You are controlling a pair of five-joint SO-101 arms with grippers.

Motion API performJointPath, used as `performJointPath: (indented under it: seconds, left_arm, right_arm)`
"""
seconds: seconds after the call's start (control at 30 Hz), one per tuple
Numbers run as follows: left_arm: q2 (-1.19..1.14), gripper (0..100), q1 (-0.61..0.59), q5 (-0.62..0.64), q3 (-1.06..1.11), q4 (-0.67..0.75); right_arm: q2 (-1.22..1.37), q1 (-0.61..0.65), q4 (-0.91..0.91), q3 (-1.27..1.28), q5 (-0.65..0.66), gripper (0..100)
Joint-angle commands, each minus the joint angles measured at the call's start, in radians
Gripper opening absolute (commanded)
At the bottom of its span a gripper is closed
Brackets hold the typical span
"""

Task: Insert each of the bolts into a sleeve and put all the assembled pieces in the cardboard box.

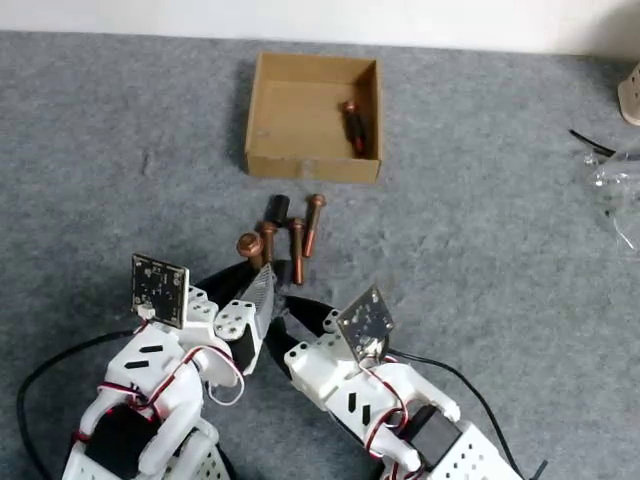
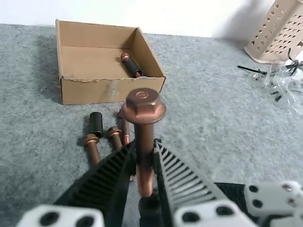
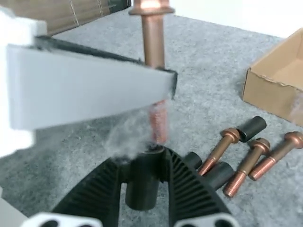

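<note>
Progress looks early: one assembled piece (image 1: 353,127) lies inside the cardboard box (image 1: 300,165). Before the box, the left gripper (image 2: 144,147) clamps an upright bolt (image 2: 144,106) over the sleeve (image 3: 141,189) pinched by the right gripper (image 3: 142,163). Loose bolts (image 1: 313,225) and a loose sleeve (image 1: 277,208) wait nearer the box.
</note>
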State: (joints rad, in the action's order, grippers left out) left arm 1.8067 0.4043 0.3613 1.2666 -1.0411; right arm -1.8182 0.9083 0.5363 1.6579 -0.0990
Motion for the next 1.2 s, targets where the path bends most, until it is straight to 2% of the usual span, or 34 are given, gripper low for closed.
performJointPath:
  seconds: [0.0,0.2,0.53,0.7,0.9,1.17]
  left_arm:
    - [0.005,0,0.016,-0.002,-0.084,0.000]
    - [0.005,0,0.012,-0.002,-0.137,-0.002]
    - [0.005,0,0.019,0.000,-0.140,-0.089]
    - [0.005,0,0.021,0.000,-0.137,-0.092]
    - [0.005,0,0.096,0.000,-0.099,-0.086]
    - [0.005,0,0.093,-0.006,-0.096,-0.077]
  right_arm:
    - [-0.019,0.004,-0.047,-0.010,0.014,0.4]
    - [-0.019,-0.027,-0.047,-0.010,0.015,0.4]
    - [-0.021,-0.042,-0.047,-0.012,0.015,0.4]
    - [-0.021,-0.021,-0.045,-0.010,0.015,0.4]
    - [-0.021,-0.016,-0.045,-0.010,0.015,0.4]
    - [-0.021,-0.016,-0.041,-0.010,0.015,0.4]
